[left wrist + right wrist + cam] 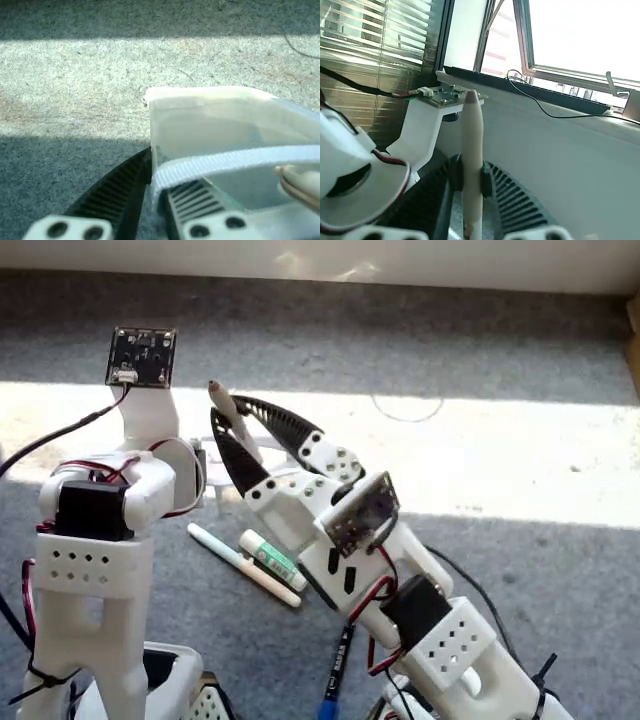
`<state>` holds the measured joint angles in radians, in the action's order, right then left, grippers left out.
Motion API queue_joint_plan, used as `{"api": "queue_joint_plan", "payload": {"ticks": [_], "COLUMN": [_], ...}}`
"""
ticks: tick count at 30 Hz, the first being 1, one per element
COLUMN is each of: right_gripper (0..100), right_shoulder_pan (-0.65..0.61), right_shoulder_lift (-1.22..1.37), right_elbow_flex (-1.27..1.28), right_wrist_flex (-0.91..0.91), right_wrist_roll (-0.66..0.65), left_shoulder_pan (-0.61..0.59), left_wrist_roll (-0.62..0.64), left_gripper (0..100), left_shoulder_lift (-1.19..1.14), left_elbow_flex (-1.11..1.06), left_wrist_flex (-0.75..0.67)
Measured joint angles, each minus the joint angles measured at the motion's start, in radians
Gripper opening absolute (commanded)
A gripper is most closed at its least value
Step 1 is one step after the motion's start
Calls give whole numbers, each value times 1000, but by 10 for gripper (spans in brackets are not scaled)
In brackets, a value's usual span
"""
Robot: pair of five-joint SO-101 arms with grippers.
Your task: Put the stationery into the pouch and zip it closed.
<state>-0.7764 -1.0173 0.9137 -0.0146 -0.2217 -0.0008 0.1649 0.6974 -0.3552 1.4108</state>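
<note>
Pinching pouch edge; pen aloft

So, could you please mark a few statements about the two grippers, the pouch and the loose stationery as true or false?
1. The right gripper grips a pale pen. True.
2. The left gripper is open and empty. False: it is clamped on the edge of the pouch.
3. All the stationery is inside the pouch. False: a white marker, a green-labelled stick and a dark pen lie on the grey carpet.
4. The dark pen has a blue end. True.
</note>
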Motion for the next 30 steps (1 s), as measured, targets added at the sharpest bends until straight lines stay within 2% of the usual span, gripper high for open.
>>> {"api": "queue_joint_plan", "payload": {"ticks": [8,19,30], "right_gripper": [5,5,6], "right_shoulder_pan": [84,92,94], "right_shoulder_lift": [77,137,14], "right_elbow_flex": [0,0,20], "right_wrist_flex": [0,6,322], "right_wrist_roll": [0,0,-2], "left_shoulder_pan": [2,2,3], "left_wrist_roll": [0,0,0], "left_gripper": [5,5,5], "left_shoulder_lift": [0,0,-2], "left_elbow_flex": [0,0,0], "left_wrist_flex": [0,-3,-3]}}
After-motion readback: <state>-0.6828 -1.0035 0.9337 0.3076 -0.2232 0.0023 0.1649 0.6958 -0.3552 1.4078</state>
